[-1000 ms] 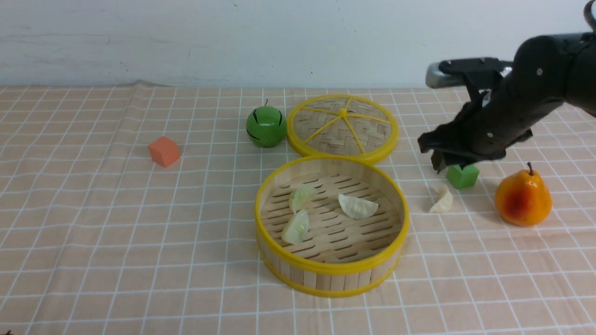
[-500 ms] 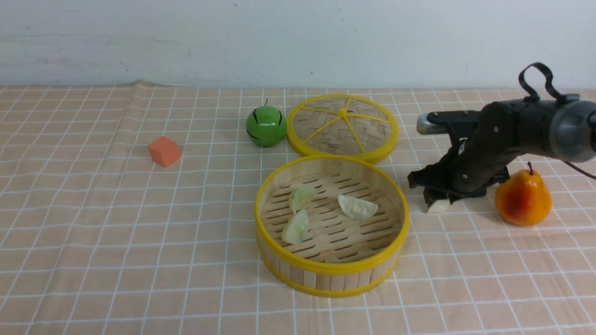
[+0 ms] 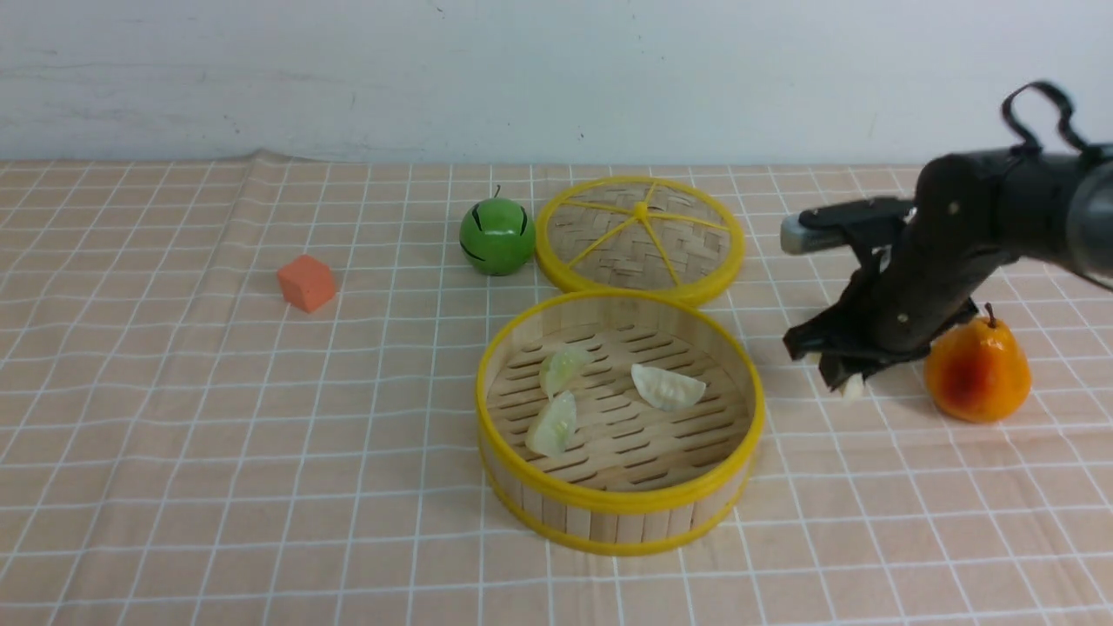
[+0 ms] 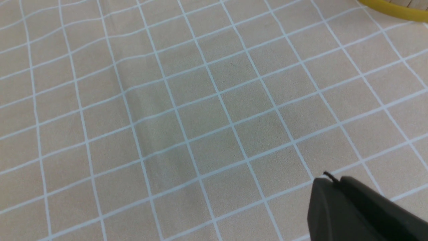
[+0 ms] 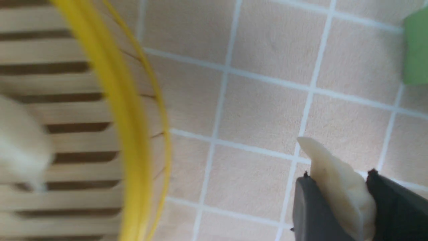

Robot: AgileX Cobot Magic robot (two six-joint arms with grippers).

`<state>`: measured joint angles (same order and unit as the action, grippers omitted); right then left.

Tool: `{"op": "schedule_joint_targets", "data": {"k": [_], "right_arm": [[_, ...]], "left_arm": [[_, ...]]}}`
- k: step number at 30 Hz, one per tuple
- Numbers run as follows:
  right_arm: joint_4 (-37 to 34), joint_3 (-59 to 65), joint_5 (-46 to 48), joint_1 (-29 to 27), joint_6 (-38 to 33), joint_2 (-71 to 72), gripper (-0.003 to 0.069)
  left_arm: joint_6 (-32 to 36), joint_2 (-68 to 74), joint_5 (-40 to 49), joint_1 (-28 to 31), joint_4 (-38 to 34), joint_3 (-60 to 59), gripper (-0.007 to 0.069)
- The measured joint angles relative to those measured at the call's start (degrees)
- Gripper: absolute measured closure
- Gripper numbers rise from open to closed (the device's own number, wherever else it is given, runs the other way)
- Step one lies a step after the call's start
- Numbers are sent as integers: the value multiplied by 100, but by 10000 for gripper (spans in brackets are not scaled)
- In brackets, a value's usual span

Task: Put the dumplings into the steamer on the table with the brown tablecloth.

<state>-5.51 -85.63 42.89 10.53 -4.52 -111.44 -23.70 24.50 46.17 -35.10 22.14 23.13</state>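
Observation:
The bamboo steamer (image 3: 609, 522) with yellow rims stands mid-table on the brown tablecloth (image 3: 217, 417). Three dumplings lie on its slatted floor: two pale green (image 3: 563, 369) (image 3: 554, 426) and one cream-white (image 3: 668, 387). My right gripper (image 3: 848, 378) is low over the cloth just right of the steamer, shut on another cream-white dumpling (image 3: 853, 388). In the right wrist view this dumpling (image 5: 337, 187) sits pinched in the right gripper (image 5: 337, 175), beside the steamer's rim (image 5: 127, 134). My left gripper (image 4: 329, 179) shows only in its wrist view, shut and empty over bare cloth.
An orange-red pear (image 3: 976, 369) stands close to the right of my right gripper. A green cube (image 5: 416, 50) lies near it. The woven steamer lid (image 3: 641, 239) and a green apple (image 3: 497, 236) sit behind the steamer. An orange cube (image 3: 306, 283) lies at the left.
My right gripper came down onto the cream-white dumpling lying right of the steamer, closed on it, and has now shifted slightly right with it. The dumplings in the steamer have not moved.

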Motion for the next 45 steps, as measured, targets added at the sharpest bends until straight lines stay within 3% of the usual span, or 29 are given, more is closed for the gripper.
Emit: {"op": "schedule_joint_targets", "data": {"k": [3,7,11,20,24,28,32,34,37,38,40,45], "right_arm": [[-433,0,119,121,-494,522,454],[-1434,-23,541,876,-1773,1018,454],[-1570,-23,726,1402,-2301,689,454],[-1535,0,389,1582,-2334,-298,453],[-1561,0,269,1582,-2323,-317,407],[-1450,-105,284,1582,-2151,-317,287],[-1115,-397,543,1582,-1919,-317,252],[-716,-835,1135,1582,-1536,-309,250],[-314,-1444,1990,1582,-1043,-154,281],[-171,-1779,2436,1582,-881,64,321],[-134,-1945,2567,1582,-825,259,354],[-110,-2054,2793,1582,-798,1827,587]], "left_arm": [[0,0,-64,0,0,0,606],[0,0,-157,0,0,0,603],[0,0,-194,0,4,0,599],[0,0,-255,0,18,0,591],[0,0,-279,0,18,0,588],[0,0,-291,0,12,0,588],[0,0,-291,0,-18,0,587],[0,0,-296,0,-47,0,587],[0,0,-296,0,-109,-4,585],[0,0,-296,0,-136,-4,586],[0,0,-296,0,-149,-4,586],[0,0,-296,0,-149,-11,575]]}}
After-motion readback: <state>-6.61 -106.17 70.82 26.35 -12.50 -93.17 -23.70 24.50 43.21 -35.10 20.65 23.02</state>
